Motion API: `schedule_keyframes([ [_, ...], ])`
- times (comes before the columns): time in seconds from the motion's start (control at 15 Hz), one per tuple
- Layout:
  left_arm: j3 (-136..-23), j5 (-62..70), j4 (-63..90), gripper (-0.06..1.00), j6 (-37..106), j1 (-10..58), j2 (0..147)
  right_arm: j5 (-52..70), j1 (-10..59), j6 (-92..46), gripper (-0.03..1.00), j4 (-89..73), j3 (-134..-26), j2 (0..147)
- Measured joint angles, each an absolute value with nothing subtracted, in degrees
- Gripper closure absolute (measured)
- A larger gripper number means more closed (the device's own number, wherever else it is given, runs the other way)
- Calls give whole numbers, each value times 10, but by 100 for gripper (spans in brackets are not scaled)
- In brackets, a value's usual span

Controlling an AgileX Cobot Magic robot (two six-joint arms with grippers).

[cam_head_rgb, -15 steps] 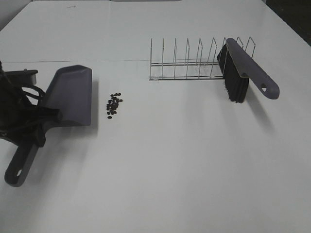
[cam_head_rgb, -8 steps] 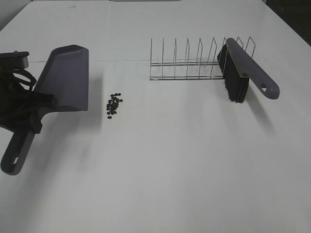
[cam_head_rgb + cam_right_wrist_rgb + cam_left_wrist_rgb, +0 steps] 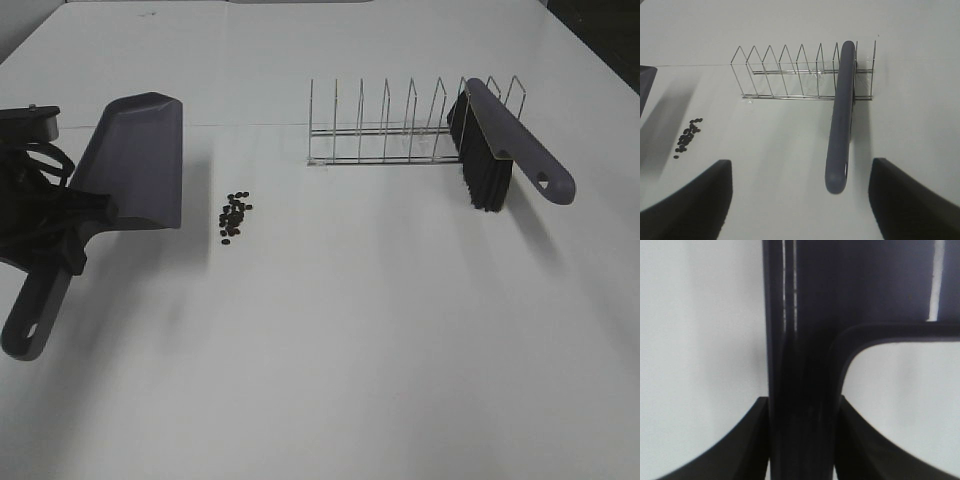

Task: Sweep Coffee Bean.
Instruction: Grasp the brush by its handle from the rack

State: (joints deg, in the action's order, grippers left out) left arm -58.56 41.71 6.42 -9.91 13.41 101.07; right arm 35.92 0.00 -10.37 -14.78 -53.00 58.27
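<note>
The left gripper (image 3: 802,440), pinching the dustpan (image 3: 135,175) by its neck, should set the lip flat on the table (image 3: 350,350) just beside the beans (image 3: 233,217), which lie between dustpan and rack (image 3: 385,130), while only the right wrist view shows the right gripper (image 3: 802,200) spread wide, facing the brush (image 3: 842,115) handle.

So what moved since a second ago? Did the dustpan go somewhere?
Yes. The left gripper, shut on the dustpan by its handle, carried it left and up in the high view, a little away from the coffee beans. For the last half second it has held still. The beans, the brush and the wire rack stayed put.
</note>
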Motion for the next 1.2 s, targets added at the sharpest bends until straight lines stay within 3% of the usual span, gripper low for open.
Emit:
schedule_keyframes([
  [0.73,-586,417,64,62,-99,134,1011,474,0,-116,33,-121,-1003,1099],
  [1.2,-586,418,64,62,-99,134,1011,505,0,-116,33,-84,-1124,1283],
])
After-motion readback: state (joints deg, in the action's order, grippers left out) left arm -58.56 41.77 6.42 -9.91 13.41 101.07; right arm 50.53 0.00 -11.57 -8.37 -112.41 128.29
